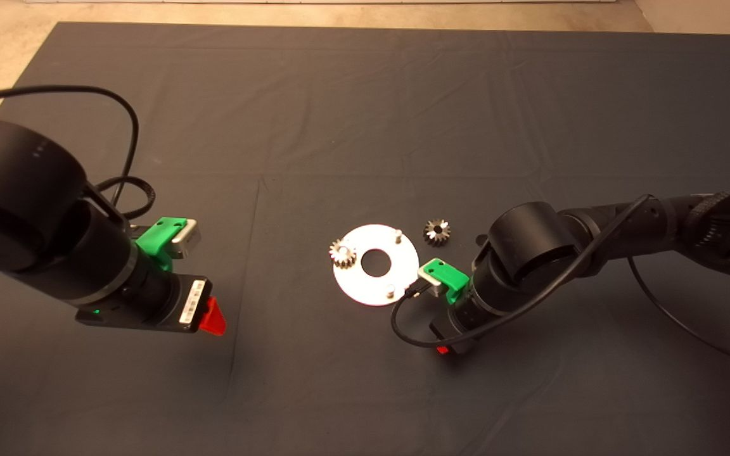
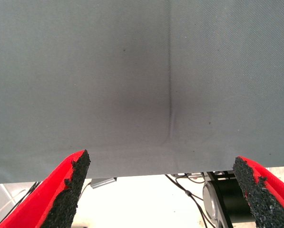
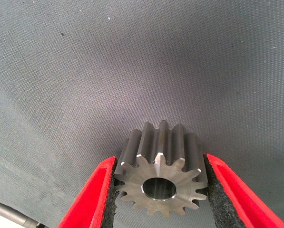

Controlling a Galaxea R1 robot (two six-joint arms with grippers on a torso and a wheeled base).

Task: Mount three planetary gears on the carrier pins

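The shiny round disc [image 1: 365, 286] with a large centre hole lies mid-mat. One planetary gear [image 1: 343, 253] sits on its left pin. Two bare carrier pins stand at the far right [image 1: 397, 234] and the near side [image 1: 390, 292]. A second gear [image 1: 436, 231] lies on the mat right of the disc. My right gripper [image 1: 443, 349] is near and right of the disc, shut on a third gear [image 3: 161, 183] held between the pads just above the mat. My left gripper [image 1: 214, 318] hangs open and empty [image 2: 161, 161] over bare mat to the left.
The dark mat [image 1: 365, 114] covers the table, with a crease line running left of the disc. A black cable [image 1: 403, 323] loops from the right wrist close to the disc's near edge. Floor and cables show past the mat edge in the left wrist view.
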